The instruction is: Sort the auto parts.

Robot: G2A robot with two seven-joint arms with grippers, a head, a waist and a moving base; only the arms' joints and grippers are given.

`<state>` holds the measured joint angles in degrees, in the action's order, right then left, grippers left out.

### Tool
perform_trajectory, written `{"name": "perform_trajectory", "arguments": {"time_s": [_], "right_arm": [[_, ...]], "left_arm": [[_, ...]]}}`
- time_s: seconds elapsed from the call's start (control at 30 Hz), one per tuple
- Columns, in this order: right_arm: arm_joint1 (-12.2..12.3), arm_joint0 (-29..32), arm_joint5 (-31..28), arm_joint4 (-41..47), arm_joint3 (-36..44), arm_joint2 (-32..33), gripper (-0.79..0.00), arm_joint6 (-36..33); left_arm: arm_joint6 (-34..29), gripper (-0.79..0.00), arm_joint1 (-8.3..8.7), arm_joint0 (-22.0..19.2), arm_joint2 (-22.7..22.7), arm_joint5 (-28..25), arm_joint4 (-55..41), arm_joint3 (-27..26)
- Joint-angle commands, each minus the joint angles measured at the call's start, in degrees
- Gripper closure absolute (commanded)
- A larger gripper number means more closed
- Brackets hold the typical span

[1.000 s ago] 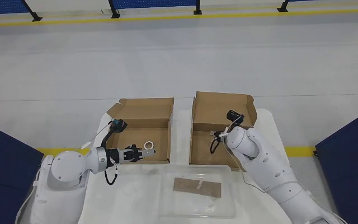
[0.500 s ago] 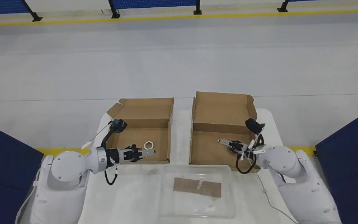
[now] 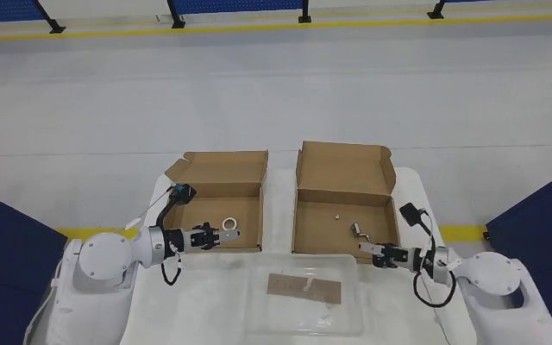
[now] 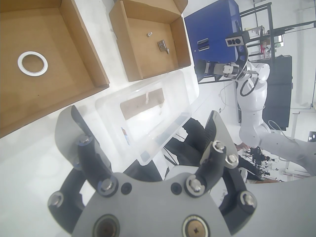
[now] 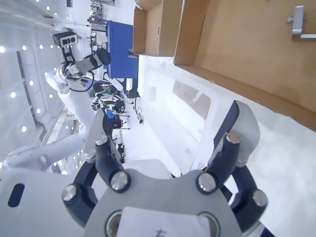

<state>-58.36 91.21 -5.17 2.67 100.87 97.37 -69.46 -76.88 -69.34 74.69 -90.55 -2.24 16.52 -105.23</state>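
Bracket (image 5: 298, 19) shows plate and pin from right wrist view.

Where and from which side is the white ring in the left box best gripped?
Pinch the band of the white ring from straight above, one finger in the hole, one outside. It lies flat on the cardboard box floor, so its thin sides likely offer little purchase.

White table (image 3: 214, 289): 1 left cardboard box (image 3: 226, 169) and 1 right cardboard box (image 3: 341, 169), side by side, far; 1 clear plastic tub (image 3: 256, 304), near.
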Motion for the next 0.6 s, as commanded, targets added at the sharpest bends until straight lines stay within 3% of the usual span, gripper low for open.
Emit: {"name": "perform_trajectory", "arguments": {"time_s": [0.0,0.23,0.57], "right_arm": [[0.17,0.92,-1.84,1.63,-0.10,0.86,-0.785,-1.34],[0.69,4.16,-7.82,6.08,-0.42,2.65,-0.785,-5.06],[0.69,4.16,-7.82,6.08,-0.42,2.65,-0.785,-5.06]], "left_arm": [[0.00,-0.785,0.00,0.00,0.00,0.00,0.00,0.00],[0.00,-0.785,0.00,0.00,0.00,0.00,0.00,0.00],[0.00,-0.784,0.00,0.00,0.00,0.00,0.00,0.00]]}}
